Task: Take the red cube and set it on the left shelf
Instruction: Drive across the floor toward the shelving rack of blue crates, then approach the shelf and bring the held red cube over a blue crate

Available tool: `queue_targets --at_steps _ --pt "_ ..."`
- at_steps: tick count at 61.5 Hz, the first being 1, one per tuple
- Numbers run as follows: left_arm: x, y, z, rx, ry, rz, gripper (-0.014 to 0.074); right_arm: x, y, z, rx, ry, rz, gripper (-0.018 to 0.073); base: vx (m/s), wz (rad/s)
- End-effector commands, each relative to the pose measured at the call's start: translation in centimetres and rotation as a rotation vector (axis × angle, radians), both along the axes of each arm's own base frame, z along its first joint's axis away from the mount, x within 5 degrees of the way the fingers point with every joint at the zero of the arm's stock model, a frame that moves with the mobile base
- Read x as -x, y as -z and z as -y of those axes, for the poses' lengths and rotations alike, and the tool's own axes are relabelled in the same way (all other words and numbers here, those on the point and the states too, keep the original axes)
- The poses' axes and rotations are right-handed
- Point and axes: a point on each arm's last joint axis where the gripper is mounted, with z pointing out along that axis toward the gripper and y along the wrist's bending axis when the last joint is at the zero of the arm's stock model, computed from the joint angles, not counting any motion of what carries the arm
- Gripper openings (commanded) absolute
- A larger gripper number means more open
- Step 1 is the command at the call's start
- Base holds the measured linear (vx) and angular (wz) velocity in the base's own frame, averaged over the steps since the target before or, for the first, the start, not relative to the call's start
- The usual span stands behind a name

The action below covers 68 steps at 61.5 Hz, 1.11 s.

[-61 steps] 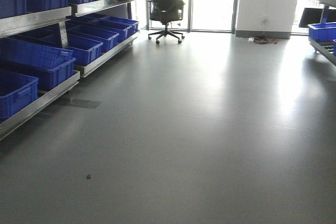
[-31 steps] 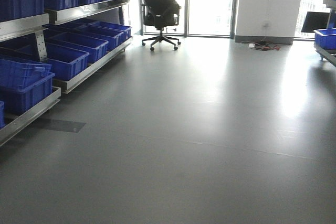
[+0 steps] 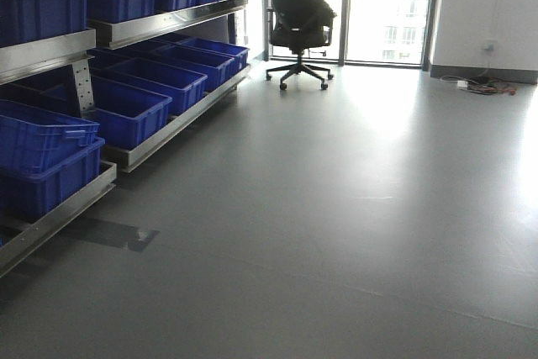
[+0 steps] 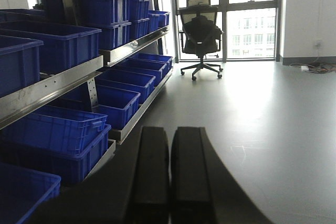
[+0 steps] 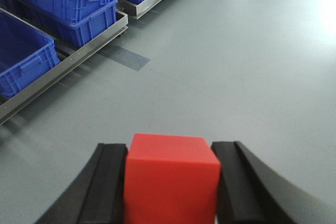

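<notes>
My right gripper is shut on the red cube, which fills the gap between the two black fingers and hangs above the grey floor. My left gripper is shut and empty, its black fingers pressed together and pointing along the aisle. The left shelf is a metal rack with blue bins on two levels; it runs along the left side of the front view and also shows in the left wrist view and the right wrist view. Neither gripper shows in the front view.
A black office chair stands at the far end before tall windows. A white wall with cables at its foot is at the far right. The grey floor stretches right of the shelf.
The front view has swung left and moved forward: the left shelf has come closer, the chair has shifted right, and the right-hand shelf has left the view.
</notes>
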Motion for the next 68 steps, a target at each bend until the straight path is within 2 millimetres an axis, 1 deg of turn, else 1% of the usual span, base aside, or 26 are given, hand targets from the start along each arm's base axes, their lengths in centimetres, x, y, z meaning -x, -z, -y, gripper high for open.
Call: queue_targets --at_steps 1,21,37,68 --pt "-0.09 0.03 -0.09 0.016 -0.01 0.054 0.0106 -0.28 -1.74 -0.08 -0.027 -0.003 0.108 0.0057 0.62 0.19" --pt "-0.09 0.03 -0.09 0.016 -0.01 0.054 0.0106 -0.28 -1.74 -0.08 -0.027 -0.003 0.108 0.0057 0.6 0.23" --pt "-0.09 0.03 -0.09 0.016 -0.01 0.054 0.0106 -0.28 -1.74 -0.08 -0.027 -0.003 0.108 0.0057 0.56 0.36" --pt "-0.09 0.03 -0.09 0.016 -0.01 0.054 0.0106 -0.28 -1.74 -0.08 -0.027 -0.003 0.108 0.0057 0.51 0.56"
